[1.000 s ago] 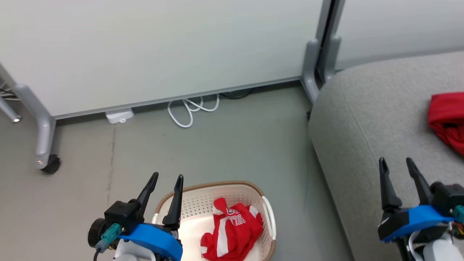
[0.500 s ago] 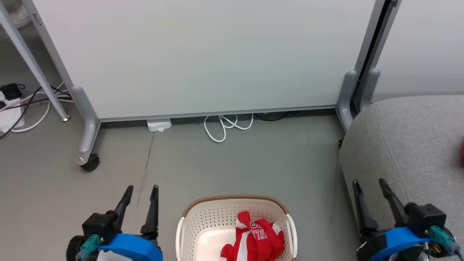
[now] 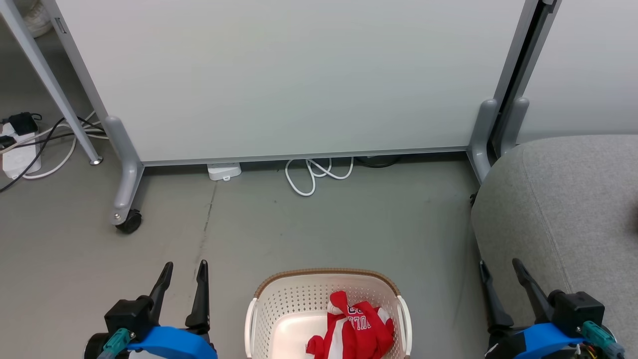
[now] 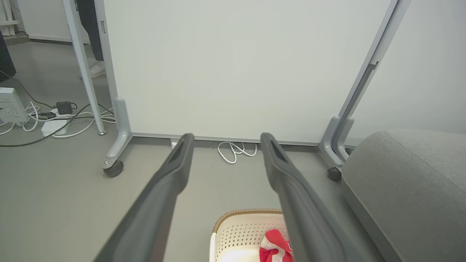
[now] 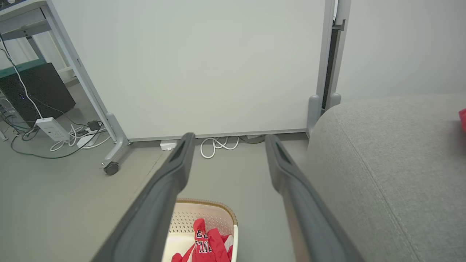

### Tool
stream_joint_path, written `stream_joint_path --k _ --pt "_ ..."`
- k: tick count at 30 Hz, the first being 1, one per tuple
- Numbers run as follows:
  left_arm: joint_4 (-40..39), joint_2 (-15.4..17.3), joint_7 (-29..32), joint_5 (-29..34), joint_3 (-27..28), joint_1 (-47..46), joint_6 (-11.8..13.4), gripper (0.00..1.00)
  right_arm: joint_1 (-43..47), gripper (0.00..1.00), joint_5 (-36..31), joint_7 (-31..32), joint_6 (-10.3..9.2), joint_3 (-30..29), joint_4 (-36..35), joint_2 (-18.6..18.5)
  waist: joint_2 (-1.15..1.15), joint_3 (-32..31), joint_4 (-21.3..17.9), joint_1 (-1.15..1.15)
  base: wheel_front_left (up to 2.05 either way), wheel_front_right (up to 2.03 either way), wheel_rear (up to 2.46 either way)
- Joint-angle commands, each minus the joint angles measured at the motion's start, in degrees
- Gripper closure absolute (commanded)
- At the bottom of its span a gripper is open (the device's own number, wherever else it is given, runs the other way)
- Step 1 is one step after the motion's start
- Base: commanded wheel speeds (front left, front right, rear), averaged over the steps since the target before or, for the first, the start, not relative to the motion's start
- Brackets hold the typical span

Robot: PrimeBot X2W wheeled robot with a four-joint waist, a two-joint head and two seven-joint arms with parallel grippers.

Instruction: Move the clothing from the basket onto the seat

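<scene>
Clothing (image 3: 355,333) — red-and-white jersey — lying crumpled in basket (image 3: 324,275) on floor, beside seat (image 3: 563,199); looking light and limp, likely sagging when lifted, so pinching raised top fold seeming best; left gripper (image 3: 185,264) and right gripper (image 3: 499,263) hovering either side, fingers spread wide, holding nothing; right wrist view adding red scrap (image 5: 463,118) lying on seat.

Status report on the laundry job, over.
Left gripper open, right gripper open, both empty. Jersey in basket, sofa at right. No obstruction seen.
</scene>
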Motion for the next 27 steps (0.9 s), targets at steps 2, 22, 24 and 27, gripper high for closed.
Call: stream_joint_path --k 2,22,24,27 --pt "0.17 -0.07 -0.29 0.39 0.27 0.59 -0.07 0.0 0.27 0.0 0.39 -0.43 0.01 -0.22 0.57 0.13 0.0 0.19 -0.16 0.0 0.0 0.0 0.0" --pt "-0.22 -0.44 -0.29 0.41 -0.19 0.74 -0.07 0.0 -1.72 0.0 -0.18 -1.65 0.01 -0.3 2.78 0.14 0.0 0.64 -1.89 0.0 0.0 0.0 0.0" --pt "-0.3 -0.43 -0.29 0.4 -0.31 0.71 -0.07 0.0 -1.8 0.0 -0.13 -1.7 0.01 -0.15 2.88 0.15 0.0 0.77 -2.06 0.0 0.0 0.0 0.0" --pt "-0.39 -0.28 -0.29 0.34 -0.31 0.77 -0.07 0.0 -2.13 0.0 0.02 -1.77 0.01 0.25 2.94 0.14 0.0 1.02 -2.55 0.0 0.0 0.0 0.0"
